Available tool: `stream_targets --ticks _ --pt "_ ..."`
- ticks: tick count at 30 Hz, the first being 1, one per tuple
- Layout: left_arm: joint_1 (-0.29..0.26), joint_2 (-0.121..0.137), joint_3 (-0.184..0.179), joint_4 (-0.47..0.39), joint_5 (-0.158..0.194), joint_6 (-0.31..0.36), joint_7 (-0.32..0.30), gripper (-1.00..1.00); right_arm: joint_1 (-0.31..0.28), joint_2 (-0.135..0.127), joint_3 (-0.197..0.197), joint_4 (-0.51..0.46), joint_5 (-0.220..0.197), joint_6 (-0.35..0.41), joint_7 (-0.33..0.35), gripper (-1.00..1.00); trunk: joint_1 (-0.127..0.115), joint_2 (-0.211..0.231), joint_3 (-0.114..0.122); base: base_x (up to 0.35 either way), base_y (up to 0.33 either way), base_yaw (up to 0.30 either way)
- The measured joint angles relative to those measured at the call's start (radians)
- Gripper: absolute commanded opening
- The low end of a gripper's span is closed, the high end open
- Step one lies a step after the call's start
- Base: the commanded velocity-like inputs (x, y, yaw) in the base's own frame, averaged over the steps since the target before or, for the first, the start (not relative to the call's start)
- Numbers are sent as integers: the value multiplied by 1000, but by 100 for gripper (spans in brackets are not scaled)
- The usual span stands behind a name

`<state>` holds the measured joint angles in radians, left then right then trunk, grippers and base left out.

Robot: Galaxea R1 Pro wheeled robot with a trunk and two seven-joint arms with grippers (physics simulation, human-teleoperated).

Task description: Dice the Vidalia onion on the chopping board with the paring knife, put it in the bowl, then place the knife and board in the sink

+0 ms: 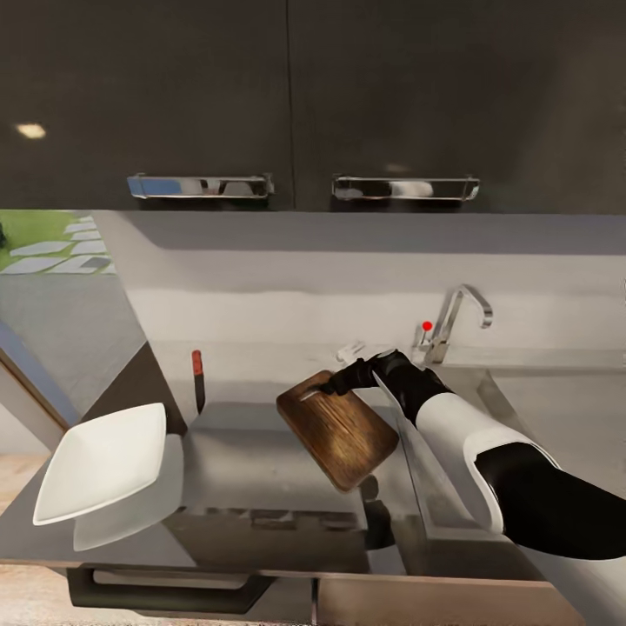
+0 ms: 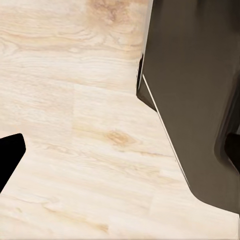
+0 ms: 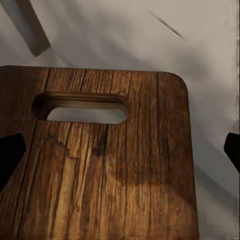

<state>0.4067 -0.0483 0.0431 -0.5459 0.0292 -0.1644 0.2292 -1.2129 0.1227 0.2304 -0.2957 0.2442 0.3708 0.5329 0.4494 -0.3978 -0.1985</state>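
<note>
- countertop (image 1: 261,452) is the landmark; grey, glossy, running across in front of the robot.
- bowl (image 1: 104,461) sits at the countertop's near left corner, tilted look, nothing seen inside from here.
- chopping board (image 1: 339,426) lies on the countertop, angled, handle slot end toward the wall; its far corner is at the right gripper (image 1: 335,385).
- right gripper is at the board's slot end; the right wrist view shows the board (image 3: 100,165) close up with slot handle, dark finger tips at both picture edges. Not pinching the board: the fingers are wide open over it, and it rests on the countertop.
- left gripper: the left wrist view has the light wooden floor (image 2: 75,125) and a dark cabinet side (image 2: 195,100); two dark fingertips, one at each side edge, spread wide.
- paring knife (image 1: 198,378) lies on the countertop behind the bowl, red handle toward the wall, not in the sink.
- sink (image 1: 452,452) is just right of the board, beside the countertop; tap (image 1: 456,322) with red knob behind it.
- step judged: gripping board to carry it to sink, not yet held. Do well: get a firm grip on the slot end, swing right clear of the tap, lower flat into the basin, release low.
- onion, dice: can't make out.
</note>
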Motion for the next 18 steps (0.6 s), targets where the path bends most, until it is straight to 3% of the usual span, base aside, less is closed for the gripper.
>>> stream_targets --ticks 18 --pt "0 0 0 0 0 0 0 100 0 -3 1 0 0 -6 0 100 0 0 -17 27 -23 0"
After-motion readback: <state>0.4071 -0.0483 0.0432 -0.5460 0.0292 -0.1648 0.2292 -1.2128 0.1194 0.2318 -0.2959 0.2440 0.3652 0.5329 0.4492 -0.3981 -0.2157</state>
